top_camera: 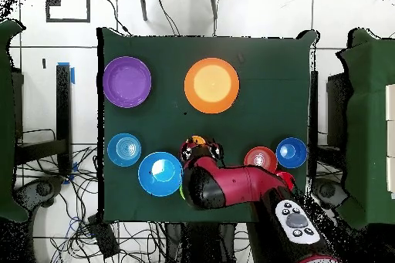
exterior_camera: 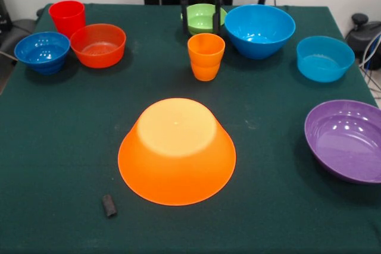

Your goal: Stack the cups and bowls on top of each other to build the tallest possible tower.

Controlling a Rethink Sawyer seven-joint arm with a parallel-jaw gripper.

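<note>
- One gripper, top centre of the front view, stood over the green bowl; fingers were open.
- Orange cup stood just below; yellow-orange bowl lay inverted, centre.

A table covered in dark green cloth carries 1 small, dark, stubby cylindrical object near its front edge in the front view. Around the table in the overhead view lie tangled black cables on a white tiled floor, with blue tape marks just beside the table's edge.
</note>
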